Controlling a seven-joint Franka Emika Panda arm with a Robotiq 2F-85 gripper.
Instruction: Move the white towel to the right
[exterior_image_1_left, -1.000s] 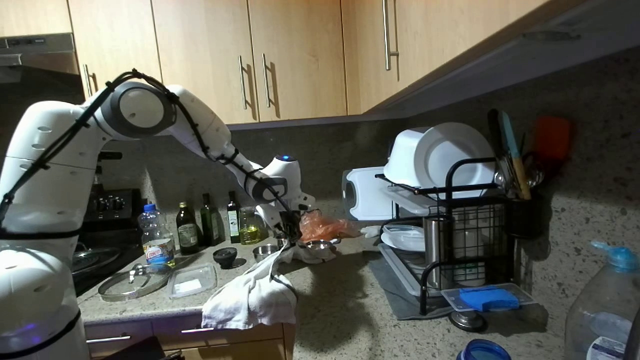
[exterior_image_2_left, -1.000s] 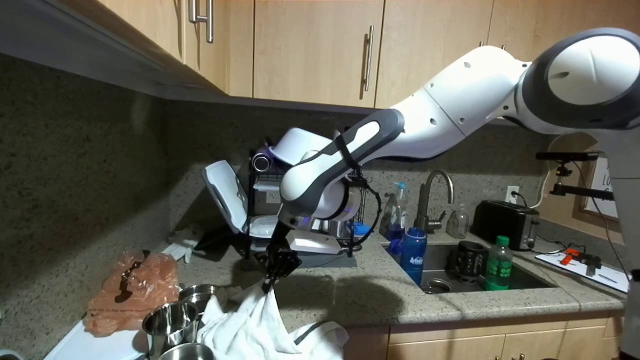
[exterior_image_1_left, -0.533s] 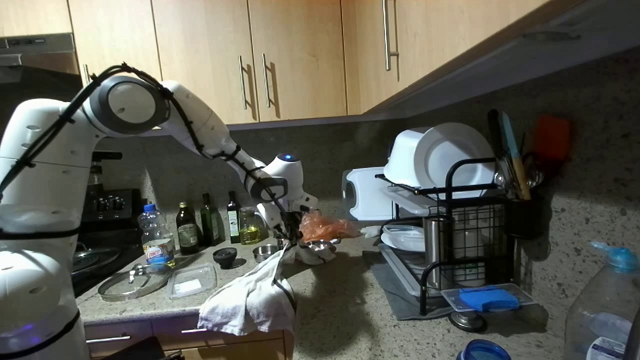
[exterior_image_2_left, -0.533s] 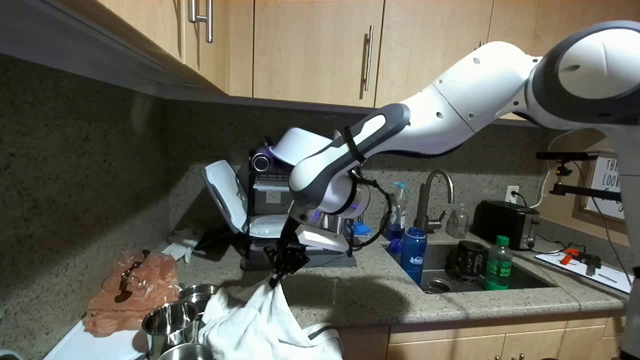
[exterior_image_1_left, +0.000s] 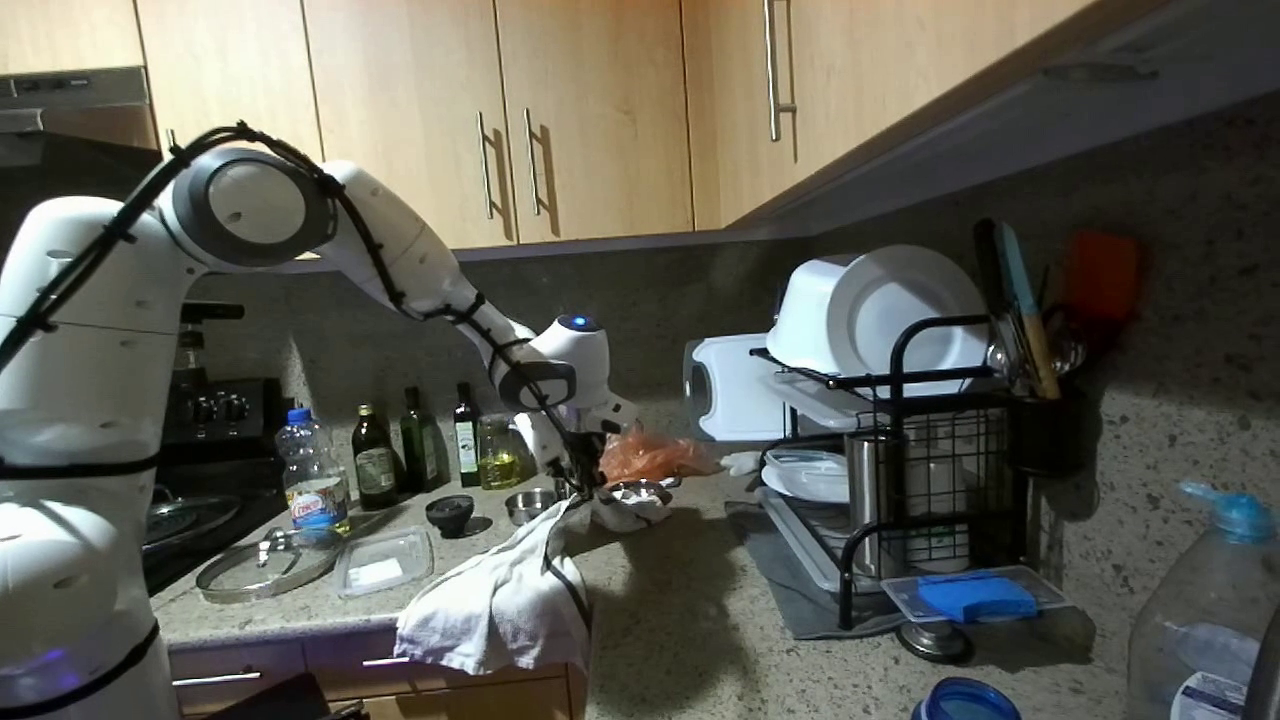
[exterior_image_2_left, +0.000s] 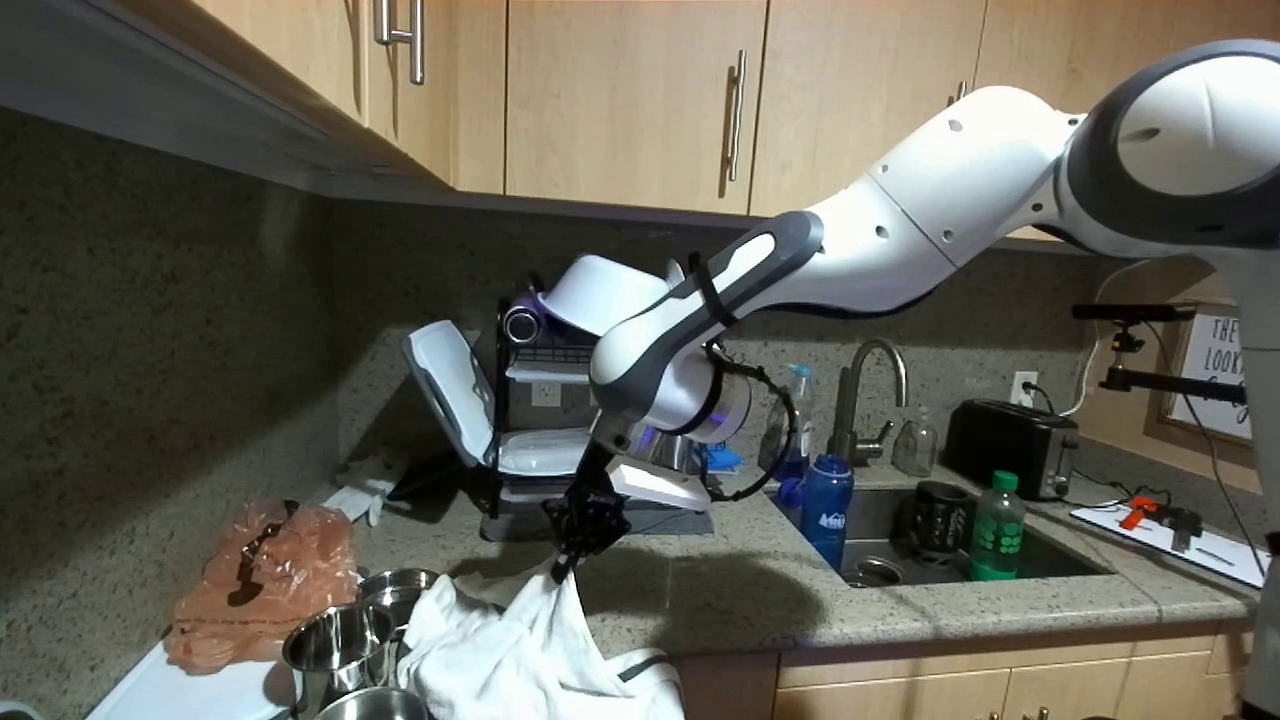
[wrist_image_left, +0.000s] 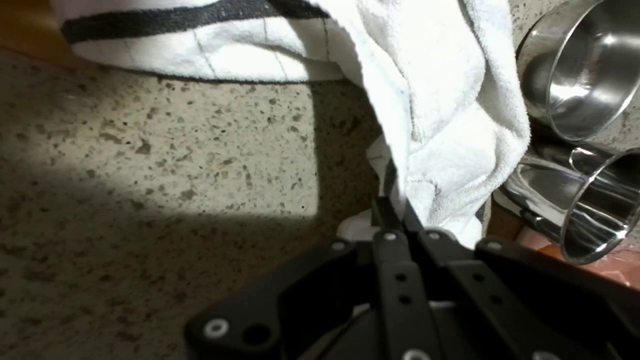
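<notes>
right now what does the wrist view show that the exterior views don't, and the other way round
Only the wrist view: thin lines near the edge of the towel.

Only the exterior views: upper cupboards, rack and, in an exterior view, toaster and sink.

Shared: the pincer closed on the towel, metal cups, orange bag, counter.

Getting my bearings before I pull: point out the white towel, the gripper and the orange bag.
White towel (exterior_image_2_left: 530, 650), in an exterior view: draped folds.
Gripper (wrist_image_left: 398, 208), in the wrist view: midway between its fingertips.
Orange bag (exterior_image_2_left: 298, 585), in an exterior view: crumpled middle.
</notes>
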